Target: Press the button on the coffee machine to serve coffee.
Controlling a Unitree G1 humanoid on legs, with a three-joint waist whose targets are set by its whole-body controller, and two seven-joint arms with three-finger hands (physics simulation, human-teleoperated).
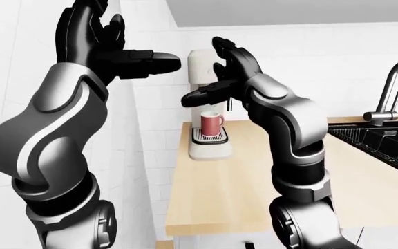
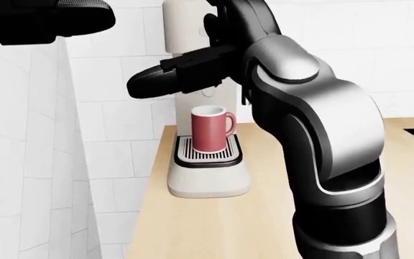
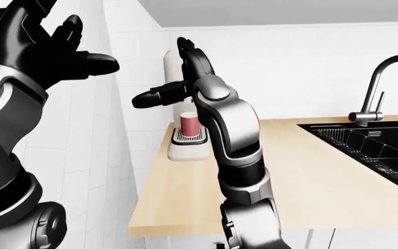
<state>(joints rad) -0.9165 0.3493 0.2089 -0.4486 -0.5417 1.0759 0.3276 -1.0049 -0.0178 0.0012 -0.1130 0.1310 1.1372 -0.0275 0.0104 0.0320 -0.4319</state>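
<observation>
The white coffee machine [image 2: 208,181] stands at the left end of the counter. A red mug [image 2: 210,128] sits on its drip tray under the spout. My right hand [image 1: 209,72] is up against the machine's upper face, open, with fingers spread upward and the thumb [image 2: 153,81] sticking out to the left above the mug. The hand covers the spot where the button sits, so contact cannot be judged. My left hand [image 1: 116,41] is raised high at the upper left, open and empty, well clear of the machine.
The wooden counter [image 1: 240,192] runs to the right to a black sink [image 1: 386,145] with a chrome faucet [image 1: 392,88]. A white tiled wall panel [image 2: 27,162] stands close on the left of the machine.
</observation>
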